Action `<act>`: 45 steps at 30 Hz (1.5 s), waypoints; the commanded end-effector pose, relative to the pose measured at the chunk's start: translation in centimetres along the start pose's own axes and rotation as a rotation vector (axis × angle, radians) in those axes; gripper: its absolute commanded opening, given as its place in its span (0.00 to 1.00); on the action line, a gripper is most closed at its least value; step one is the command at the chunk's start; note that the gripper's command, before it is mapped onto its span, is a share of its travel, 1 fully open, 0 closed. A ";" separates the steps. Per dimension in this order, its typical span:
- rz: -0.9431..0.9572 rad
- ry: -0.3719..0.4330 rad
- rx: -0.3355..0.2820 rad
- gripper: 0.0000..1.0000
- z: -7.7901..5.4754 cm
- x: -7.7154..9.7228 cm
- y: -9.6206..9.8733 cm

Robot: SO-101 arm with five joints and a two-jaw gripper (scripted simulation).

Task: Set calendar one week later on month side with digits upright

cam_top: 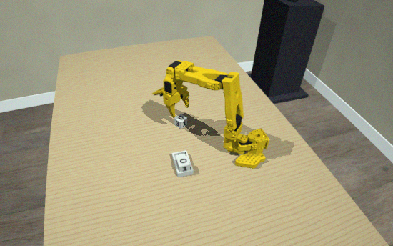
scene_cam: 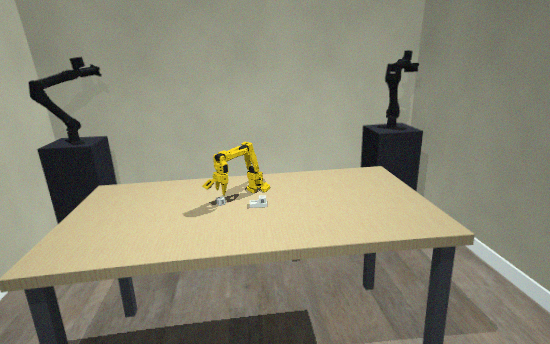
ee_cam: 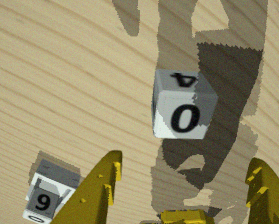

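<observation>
Two digits, 0 and 4, mark the loose cube (cam_top: 181, 121) (scene_cam: 221, 201) (ee_cam: 182, 107); the pincer (cam_top: 181, 110) (scene_cam: 220, 192) (ee_cam: 185, 162) gapes, holding nothing.

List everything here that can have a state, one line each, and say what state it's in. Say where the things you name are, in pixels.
Claw (cam_top: 180, 111) (scene_cam: 221, 193) (ee_cam: 185, 162): open, nothing between its fingers, above the loose cube.
Loose cube (cam_top: 181, 121) (scene_cam: 221, 201) (ee_cam: 182, 114): on the table outside the tray, a 0 on top.
Tray (cam_top: 185, 174) (scene_cam: 257, 205) (ee_cam: 66, 194): flat on the table, holding one cube.
Cube in the tray (cam_top: 183, 162) (scene_cam: 263, 204) (ee_cam: 42, 202): a 0 on top, lying beside a free space.
Yellow arm (cam_top: 201, 76) (scene_cam: 233, 153): bent over, reaching down towards the loose cube.
</observation>
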State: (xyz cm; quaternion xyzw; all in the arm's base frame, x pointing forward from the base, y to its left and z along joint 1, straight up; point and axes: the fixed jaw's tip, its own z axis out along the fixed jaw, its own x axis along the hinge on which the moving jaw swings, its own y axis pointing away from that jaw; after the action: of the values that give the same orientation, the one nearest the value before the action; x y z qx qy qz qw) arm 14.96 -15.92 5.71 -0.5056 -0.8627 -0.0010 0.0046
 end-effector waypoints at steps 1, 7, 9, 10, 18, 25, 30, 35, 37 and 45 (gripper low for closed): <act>0.017 -0.047 -0.011 0.35 -0.7 -0.7 0.0; 0.017 -0.047 -0.011 0.35 -0.7 -0.7 0.0; 0.038 -0.051 -0.012 0.35 -0.6 -0.9 -0.4; 0.038 -0.051 -0.012 0.35 -0.6 -0.9 -0.4; 0.038 -0.051 -0.012 0.35 -0.6 -0.9 -0.4; 0.038 -0.051 -0.012 0.35 -0.6 -0.9 -0.4; 0.038 -0.051 -0.012 0.35 -0.5 -0.9 -0.4; 0.038 -0.051 -0.012 0.35 -0.3 -1.0 -0.3; 0.038 -0.051 -0.012 0.35 -0.1 -1.0 -0.3; 0.038 -0.051 -0.012 0.35 0.7 -1.1 -0.3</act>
State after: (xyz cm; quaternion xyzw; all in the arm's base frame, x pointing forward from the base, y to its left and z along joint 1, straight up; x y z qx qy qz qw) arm 15.11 -16.65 4.95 -0.5144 -0.8575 0.0033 -0.0081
